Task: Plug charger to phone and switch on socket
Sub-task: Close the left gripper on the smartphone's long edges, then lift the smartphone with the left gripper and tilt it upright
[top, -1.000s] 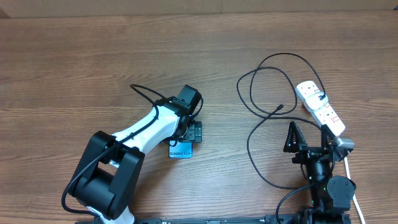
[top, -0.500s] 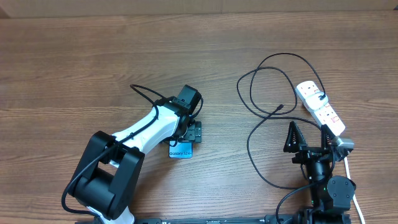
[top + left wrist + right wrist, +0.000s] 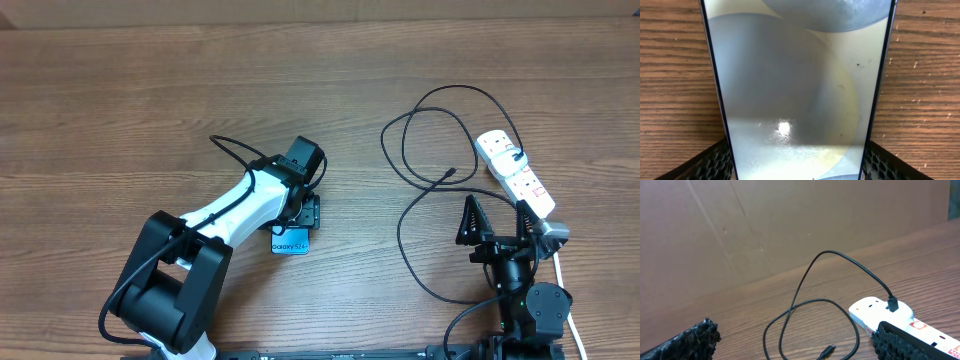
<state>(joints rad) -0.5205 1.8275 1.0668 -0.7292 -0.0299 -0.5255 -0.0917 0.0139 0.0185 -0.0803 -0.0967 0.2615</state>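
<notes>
The phone [image 3: 291, 241] lies flat on the table, mostly hidden under my left gripper [image 3: 305, 212]; only its end with the "Galaxy S24+" text shows. In the left wrist view the phone [image 3: 795, 85] fills the frame, and my left gripper [image 3: 797, 165] has a finger against each long edge. The black charger cable [image 3: 405, 150] loops on the table, its free plug tip [image 3: 452, 174] lying loose, also seen in the right wrist view [image 3: 826, 351]. Its other end sits in the white socket strip [image 3: 515, 172]. My right gripper [image 3: 495, 222] is open and empty, near the strip.
The strip [image 3: 875, 312] lies at the right with its white cord [image 3: 562, 270] running toward the front edge beside the right arm. A brown cardboard wall [image 3: 765, 225] stands behind the table. The left arm's own black cable [image 3: 232, 152] arches above its wrist.
</notes>
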